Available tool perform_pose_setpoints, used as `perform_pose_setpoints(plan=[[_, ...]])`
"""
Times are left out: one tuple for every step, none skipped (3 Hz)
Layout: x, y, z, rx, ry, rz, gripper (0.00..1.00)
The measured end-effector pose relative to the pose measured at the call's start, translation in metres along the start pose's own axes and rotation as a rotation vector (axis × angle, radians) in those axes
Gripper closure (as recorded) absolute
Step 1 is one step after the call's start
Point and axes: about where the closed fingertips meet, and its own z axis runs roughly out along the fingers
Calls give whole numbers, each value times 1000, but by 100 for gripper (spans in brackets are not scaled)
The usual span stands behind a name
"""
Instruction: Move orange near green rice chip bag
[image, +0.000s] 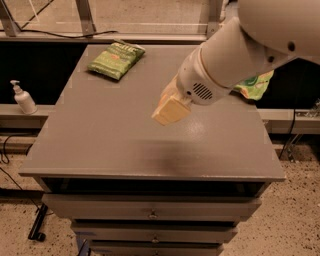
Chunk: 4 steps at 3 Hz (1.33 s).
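My gripper (170, 108), a pale yellow end on the big white arm, hangs above the middle of the grey table (100, 135). The orange does not show anywhere in view; it may be hidden by the arm. The green rice chip bag (255, 84) lies at the table's right edge. Only its bright green and orange lower part shows from under the arm, to the right of and behind the gripper.
A smaller dull olive-green bag (116, 59) lies at the back left of the table. A white pump bottle (22, 98) stands on a ledge to the left. Drawers (152, 207) sit below the table front. The white arm (240, 55) covers the back right.
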Motion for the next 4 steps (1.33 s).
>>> perform_pose_setpoints(plan=[[-19,-29,-3,36,-17,-114,100],[-32,-84,18,22,16,-281,100],[-18,-130,68,-98,107,-389,100],[13,-181,81,-129,165,-400,100]])
